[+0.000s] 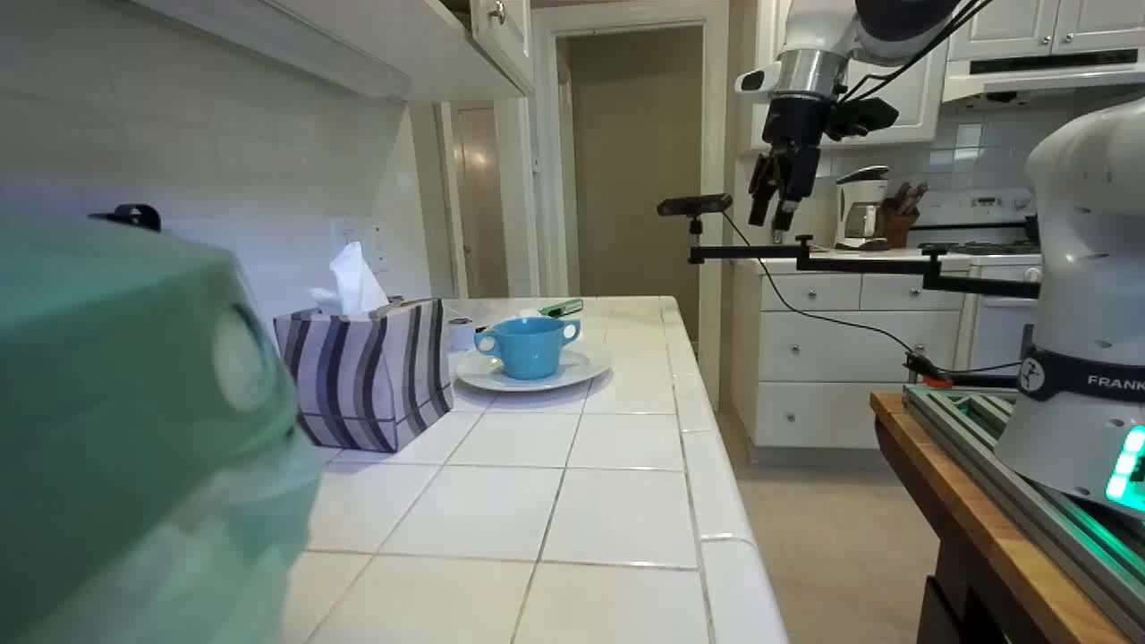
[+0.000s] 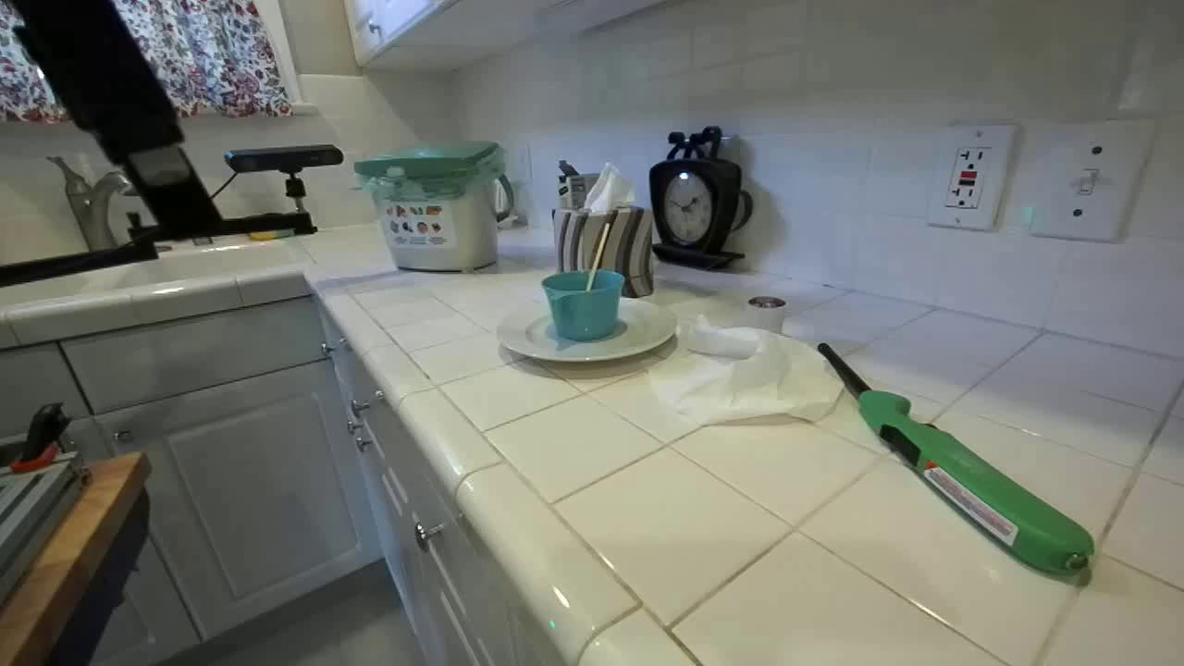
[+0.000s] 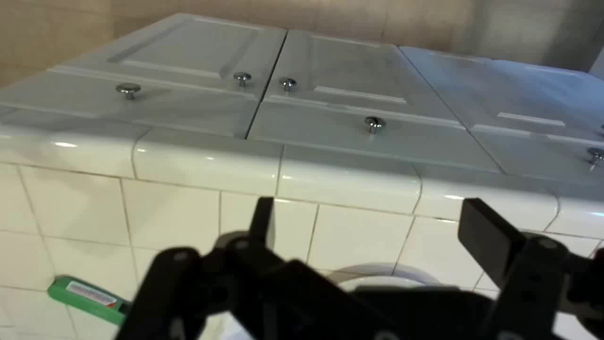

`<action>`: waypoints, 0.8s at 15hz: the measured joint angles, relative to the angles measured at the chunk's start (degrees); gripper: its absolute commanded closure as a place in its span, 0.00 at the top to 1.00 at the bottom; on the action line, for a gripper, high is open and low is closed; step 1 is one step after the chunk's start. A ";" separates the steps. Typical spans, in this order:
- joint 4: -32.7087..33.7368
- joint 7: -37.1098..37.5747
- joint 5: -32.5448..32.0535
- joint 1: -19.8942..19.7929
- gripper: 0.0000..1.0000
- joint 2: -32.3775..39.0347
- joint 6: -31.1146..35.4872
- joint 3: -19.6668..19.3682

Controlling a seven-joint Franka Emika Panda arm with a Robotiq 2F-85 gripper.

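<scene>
high above the level of the plate [image 2: 647, 333], and out from it on the front-edge side of the counter [image 1: 608, 510], the gripper [image 3: 370, 224] hangs in the air, touching nothing. its fingers [image 3: 488, 231] are spread wide in the wrist view, with nothing caught between them. the blue cup [image 1: 530, 351] sits upright on the plate, near its middle. judging by the pose, the step in hand is an empty-handed hover, with no grasp begun; a reach for the cup would call for carrying the spread fingers in over the plate, then down, lined up to straddle the cup's side.

the cup's mouth faces up. two loop handles [image 1: 573, 321] stick out on opposite sides of it in an exterior view, so its long axis runs from handle to handle, roughly across the counter: one points to the wall [image 2: 832, 176] side of the plate, the other to the front-edge side. a thin pale stick [image 2: 599, 254] rises from the cup, tilted. the striped tissue box [image 1: 362, 380] stands near the plate, on its wall side. crumpled white paper [image 2: 758, 379] lies just beside the plate. the green lighter [image 2: 980, 499] lies well apart from the plate, past the paper, with its black nozzle end nearer the plate.
</scene>
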 measured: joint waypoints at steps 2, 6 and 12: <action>-0.64 0.00 0.00 0.06 1.00 0.46 -0.14 0.01; -0.62 0.00 0.00 0.07 1.00 0.60 -0.14 0.01; -0.46 0.00 0.00 0.07 1.00 0.61 -0.15 0.04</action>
